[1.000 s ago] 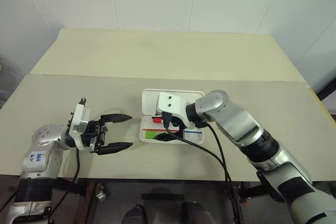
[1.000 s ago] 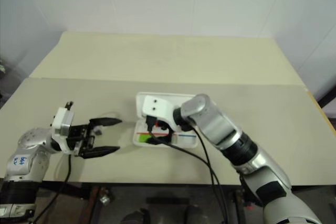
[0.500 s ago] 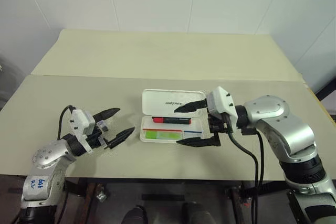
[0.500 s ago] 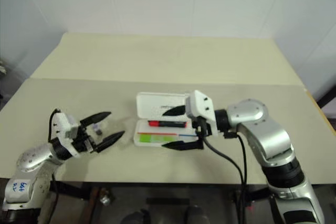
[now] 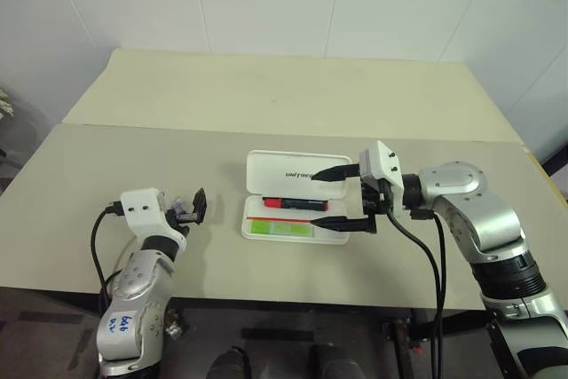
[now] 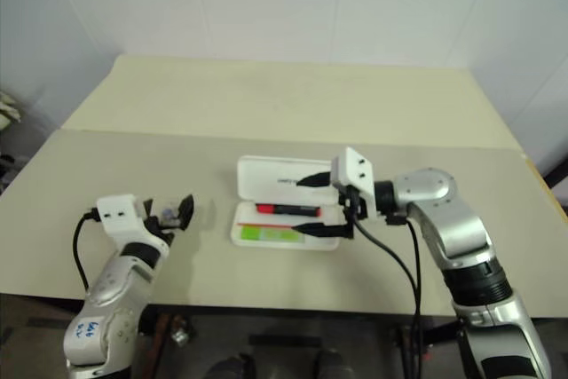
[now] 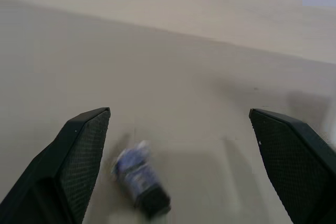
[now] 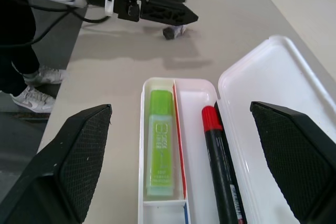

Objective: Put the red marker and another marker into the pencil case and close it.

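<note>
Pincer (image 5: 341,197) count two; one red marker (image 5: 297,204), one highlighter (image 5: 280,228)

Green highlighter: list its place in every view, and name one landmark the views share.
Left eye view: green highlighter in the near compartment of the open pencil case.
Right eye view: the same near compartment, beside the red marker.
Left wrist view: not in it.
Right wrist view: lying lengthwise in its compartment.
Shared landmark: the case's red divider stripe.

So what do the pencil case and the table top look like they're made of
The pencil case looks like hard white plastic with a smooth, slightly glossy finish: thin moulded walls, rounded corners and a soft sheen on the open lid. The table looks like matte beige laminate or painted board; which one cannot be told.
</note>
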Robot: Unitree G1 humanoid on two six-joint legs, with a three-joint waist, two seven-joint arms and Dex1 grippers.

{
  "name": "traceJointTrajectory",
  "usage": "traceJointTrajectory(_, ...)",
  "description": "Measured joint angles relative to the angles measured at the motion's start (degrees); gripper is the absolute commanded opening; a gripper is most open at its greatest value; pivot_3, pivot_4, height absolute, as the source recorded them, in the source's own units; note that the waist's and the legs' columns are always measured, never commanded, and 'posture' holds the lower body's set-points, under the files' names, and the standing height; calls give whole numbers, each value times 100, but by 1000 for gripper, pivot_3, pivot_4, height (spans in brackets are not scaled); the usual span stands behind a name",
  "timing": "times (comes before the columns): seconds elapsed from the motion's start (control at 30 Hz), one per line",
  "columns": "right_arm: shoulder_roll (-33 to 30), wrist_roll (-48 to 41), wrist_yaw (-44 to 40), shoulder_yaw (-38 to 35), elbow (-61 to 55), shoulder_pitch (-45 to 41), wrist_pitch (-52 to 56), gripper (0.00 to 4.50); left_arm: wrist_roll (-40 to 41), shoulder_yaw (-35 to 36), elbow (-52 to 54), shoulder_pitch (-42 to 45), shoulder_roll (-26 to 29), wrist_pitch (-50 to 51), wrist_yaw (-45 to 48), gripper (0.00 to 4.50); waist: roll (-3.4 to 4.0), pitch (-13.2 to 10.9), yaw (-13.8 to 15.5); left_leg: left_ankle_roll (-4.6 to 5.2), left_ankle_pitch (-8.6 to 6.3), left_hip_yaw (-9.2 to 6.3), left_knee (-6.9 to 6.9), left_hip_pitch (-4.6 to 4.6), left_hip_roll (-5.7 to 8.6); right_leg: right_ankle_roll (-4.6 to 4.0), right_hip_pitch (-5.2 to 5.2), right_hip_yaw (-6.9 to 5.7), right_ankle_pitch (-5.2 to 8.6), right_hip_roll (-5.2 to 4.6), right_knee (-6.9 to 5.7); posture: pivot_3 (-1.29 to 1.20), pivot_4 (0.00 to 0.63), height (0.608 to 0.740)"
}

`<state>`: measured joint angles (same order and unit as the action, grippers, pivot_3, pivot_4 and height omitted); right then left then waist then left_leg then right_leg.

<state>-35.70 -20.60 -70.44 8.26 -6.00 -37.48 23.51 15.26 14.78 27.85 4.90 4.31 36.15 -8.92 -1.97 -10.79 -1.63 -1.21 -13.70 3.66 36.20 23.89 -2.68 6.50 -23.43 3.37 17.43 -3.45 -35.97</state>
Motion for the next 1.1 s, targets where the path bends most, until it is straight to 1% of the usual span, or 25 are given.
traceJointTrajectory(0.2,48,24,-8,43,170,-64,-119,4482,-224,-82,107,159,-424,842,-718,4500,0,0,3,-1,0,1,-1,1,0,0,0,-1,0,2,2,0,150,740)
traceJointTrajectory(0.4,106,32,2,45,196,-65,-181,4482,-327,-103,58,521,-461,1492,-953,4500,0,0,6,-4,3,1,0,0,3,-1,1,-2,0,4,1,0,150,740)
traceJointTrajectory(0.5,97,34,16,43,196,-56,-188,4500,-446,-74,-65,700,-406,1682,-1045,3921,0,1,7,-7,4,0,-1,-7,2,-1,5,-2,0,5,-1,0,150,740)
traceJointTrajectory(0.57,76,36,27,43,196,-34,-192,4500,-523,-9,-224,845,-319,1780,-1072,3295,1,1,5,-12,7,0,-5,-27,2,-3,20,-2,0,7,-3,0,150,740)
traceJointTrajectory(0.63,19,36,53,30,195,17,-192,4500,-603,16,-311,852,-272,1807,-1069,2624,2,1,1,-13,7,0,-13,-71,2,-11,69,-3,5,6,5,0,150,740)
traceJointTrajectory(0.67,-16,35,76,25,193,37,-191,4500,-628,45,-346,868,-260,1819,-1054,2284,2,1,-7,-15,5,-2,-12,-86,-1,-44,86,-6,21,5,11,0,150,740)
traceJointTrajectory(0.7,-44,34,96,12,187,49,-185,4500,-648,65,-366,893,-256,1840,-1041,1955,2,1,-8,-16,4,-2,-11,-87,-1,-74,89,-6,33,4,12,0,150,740)
traceJointTrajectory(0.73,-70,31,112,2,182,64,-173,4500,-656,82,-381,920,-252,1866,-1028,1589,2,1,-6,-16,5,-2,-10,-87,-1,-82,90,-5,35,3,12,0,150,740)
traceJointTrajectory(0.87,-196,-38,135,-79,136,132,-89,4500,-681,115,-408,1000,-199,1980,-959,360,1,1,11,-11,8,-4,-7,-85,5,-82,95,-5,32,-6,16,0,150,740)
traceJointTrajectory(0.97,-268,-121,132,-200,65,200,-75,4500,-684,99,-406,1045,-103,2087,-851,345,2,1,21,-10,8,-5,-10,-83,8,-78,97,-5,29,-10,23,0,150,740)
traceJointTrajectory(1.1,-338,-156,129,-238,56,241,-75,4500,-681,55,-466,1193,183,2348,-576,345,1,1,15,-14,8,-8,-10,-81,5,-77,95,-9,27,-8,22,0,150,740)
